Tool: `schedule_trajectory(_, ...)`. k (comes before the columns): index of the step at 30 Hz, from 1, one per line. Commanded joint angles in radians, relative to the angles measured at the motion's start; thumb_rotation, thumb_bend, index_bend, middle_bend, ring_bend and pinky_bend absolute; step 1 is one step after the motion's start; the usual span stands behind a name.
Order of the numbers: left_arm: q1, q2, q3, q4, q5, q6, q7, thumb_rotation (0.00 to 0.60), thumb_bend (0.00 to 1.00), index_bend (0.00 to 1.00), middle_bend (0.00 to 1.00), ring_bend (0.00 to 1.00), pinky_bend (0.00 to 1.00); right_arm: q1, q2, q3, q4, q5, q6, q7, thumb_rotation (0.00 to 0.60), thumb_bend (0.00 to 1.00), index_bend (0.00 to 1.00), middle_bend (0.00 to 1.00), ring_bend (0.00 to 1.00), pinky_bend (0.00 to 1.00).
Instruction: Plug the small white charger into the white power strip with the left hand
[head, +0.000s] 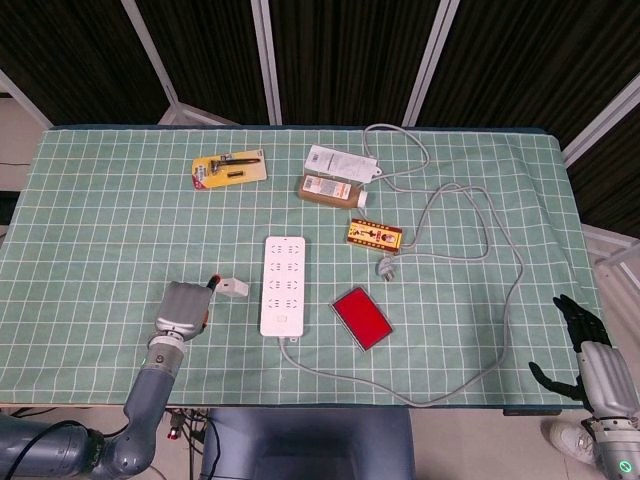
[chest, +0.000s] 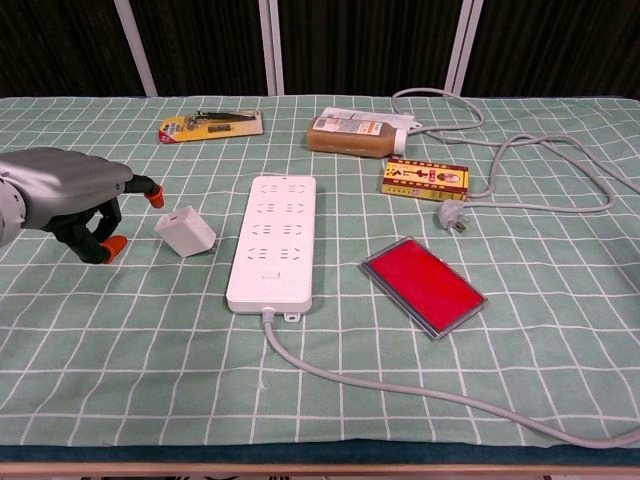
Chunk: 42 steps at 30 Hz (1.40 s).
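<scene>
The small white charger lies tilted on the green checked cloth, just left of the white power strip. My left hand hovers low to the left of the charger. One orange fingertip hovers just off the charger's upper left corner, and another hangs apart below it. Nothing sits between them. The strip lies lengthwise with its sockets up and its grey cord running off the near end. My right hand hangs beyond the table's right front corner, fingers spread and empty.
A red flat case lies right of the strip. Behind it are a yellow-red box and the cord's plug. A brown bottle and a yellow tool card sit at the back.
</scene>
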Motion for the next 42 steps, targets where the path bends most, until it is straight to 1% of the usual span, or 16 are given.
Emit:
schedule_trajectory(1, 0.001, 0.003, -0.001, -0.005, 0.002, 0.004, -0.002, 0.600, 0.48, 0.18, 0.63, 0.77, 0.89, 0.000, 0.000, -0.001, 0.000, -0.001, 0.001, 0.000, 0.600, 0.34, 0.00, 0.00, 0.00, 0.00)
schedule_trajectory(2, 0.002, 0.006, -0.001, -0.009, 0.005, 0.008, -0.006, 0.600, 0.47, 0.18, 0.60, 0.77, 0.89, 0.000, 0.000, -0.001, 0.001, -0.001, 0.001, 0.000, 0.600, 0.34, 0.00, 0.00, 0.00, 0.00)
schedule_trajectory(3, 0.005, 0.010, 0.000, -0.013, 0.011, 0.011, -0.012, 0.600, 0.43, 0.17, 0.54, 0.77, 0.89, -0.001, 0.000, -0.001, 0.000, -0.002, 0.001, 0.001, 0.600, 0.34, 0.00, 0.00, 0.00, 0.00)
schedule_trajectory(6, 0.019, 0.024, 0.003, -0.023, 0.047, 0.018, -0.046, 0.600, 0.25, 0.14, 0.33, 0.78, 0.89, -0.001, 0.000, -0.001, 0.000, -0.002, 0.002, 0.001, 0.600, 0.34, 0.00, 0.00, 0.00, 0.00)
schedule_trajectory(7, 0.023, 0.028, 0.004, -0.022, 0.058, 0.019, -0.057, 0.600, 0.22, 0.14, 0.27, 0.78, 0.89, -0.001, 0.000, 0.000, 0.001, -0.002, 0.002, 0.001, 0.600, 0.34, 0.00, 0.00, 0.00, 0.00)
schedule_trajectory(9, 0.032, 0.038, 0.008, -0.014, 0.082, 0.018, -0.080, 0.600, 0.19, 0.13, 0.22, 0.79, 0.89, 0.000, 0.000, 0.000, 0.001, 0.000, 0.000, 0.001, 0.600, 0.34, 0.00, 0.00, 0.00, 0.00)
schedule_trajectory(12, 0.036, 0.049, 0.007, 0.001, 0.089, 0.002, -0.099, 0.600, 0.19, 0.13, 0.19, 0.79, 0.89, 0.000, 0.000, 0.000, 0.000, 0.000, 0.000, 0.000, 0.600, 0.34, 0.00, 0.00, 0.00, 0.00)
schedule_trajectory(18, 0.023, 0.054, -0.008, 0.046, 0.076, -0.055, -0.117, 0.600, 0.20, 0.15, 0.18, 0.79, 0.89, 0.001, 0.000, 0.002, -0.001, 0.006, -0.003, 0.003, 0.600, 0.34, 0.00, 0.00, 0.00, 0.00)
schedule_trajectory(25, -0.011, 0.037, -0.025, 0.119, 0.026, -0.160, -0.132, 0.600, 0.33, 0.18, 0.20, 0.80, 0.89, 0.002, 0.001, 0.004, -0.002, 0.013, -0.008, 0.008, 0.600, 0.34, 0.00, 0.00, 0.00, 0.00)
schedule_trajectory(27, -0.026, 0.018, -0.032, 0.154, 0.013, -0.191, -0.137, 0.600, 0.34, 0.20, 0.21, 0.80, 0.89, 0.002, 0.002, 0.005, -0.004, 0.018, -0.011, 0.011, 0.600, 0.34, 0.00, 0.00, 0.00, 0.00)
schedule_trajectory(38, -0.055, -0.018, -0.041, 0.220, 0.005, -0.235, -0.160, 0.600, 0.34, 0.25, 0.27, 0.80, 0.89, 0.003, 0.005, 0.007, -0.008, 0.024, -0.016, 0.015, 0.600, 0.34, 0.00, 0.00, 0.00, 0.00)
schedule_trajectory(42, -0.063, -0.029, -0.039, 0.234, 0.014, -0.246, -0.169, 0.600, 0.31, 0.29, 0.31, 0.80, 0.89, 0.004, 0.006, 0.007, -0.009, 0.027, -0.019, 0.016, 0.600, 0.34, 0.00, 0.00, 0.00, 0.00)
